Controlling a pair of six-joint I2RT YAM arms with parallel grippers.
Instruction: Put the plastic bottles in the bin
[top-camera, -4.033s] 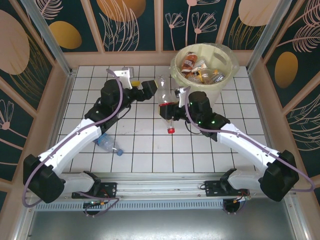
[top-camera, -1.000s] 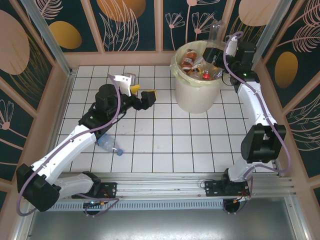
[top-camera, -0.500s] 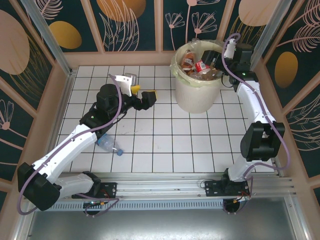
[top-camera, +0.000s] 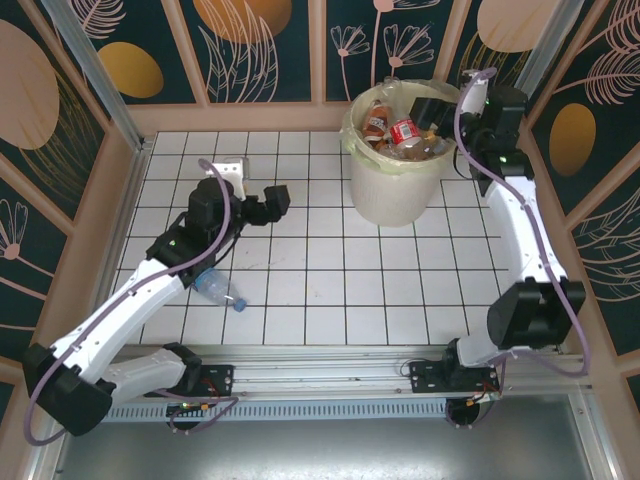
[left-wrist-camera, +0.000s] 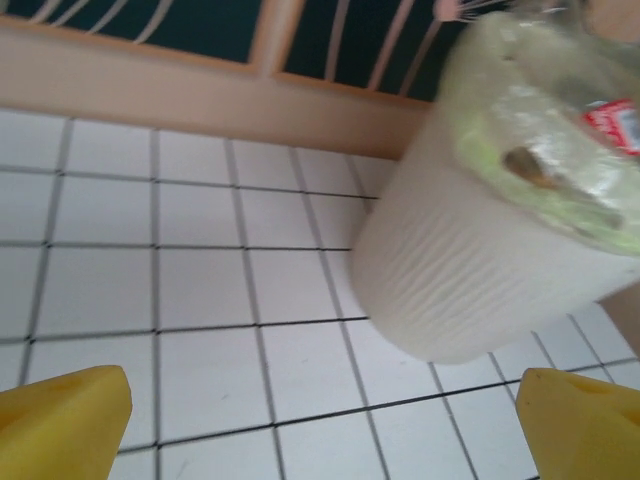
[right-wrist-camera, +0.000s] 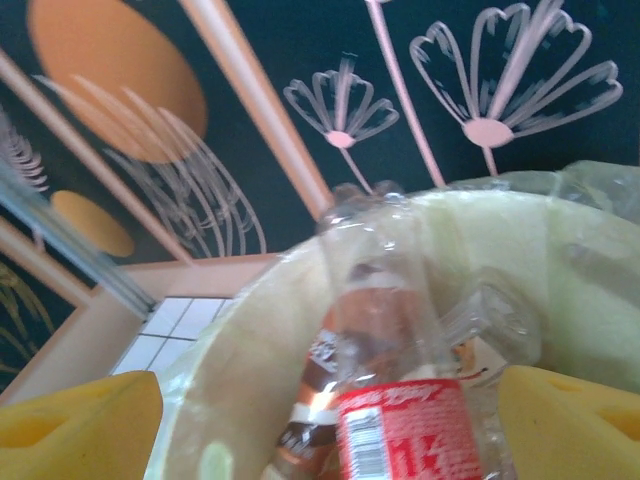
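The bin (top-camera: 392, 190), a pale cream bucket with a yellowish liner, stands at the table's far right with several plastic bottles in it. A clear red-labelled bottle (top-camera: 403, 131) lies on top of the pile. My right gripper (top-camera: 428, 106) hovers open over the bin's right side. In the right wrist view that red-labelled bottle (right-wrist-camera: 400, 400) lies between the yellow pads (right-wrist-camera: 75, 425) with a gap on each side. One clear bottle with a blue cap (top-camera: 218, 288) lies on the tiles beside my left arm. My left gripper (top-camera: 276, 199) is open and empty, facing the bin (left-wrist-camera: 470, 230).
A raised wooden rim and patterned panels (top-camera: 250, 110) wall in the tiled table (top-camera: 330, 280). The right arm stretches along the right side. White tiles (left-wrist-camera: 200, 300) lie between the left gripper and the bin.
My right gripper opened over the bin, and the red-labelled bottle it held now lies on the pile. My left gripper has drawn back a little toward the left.
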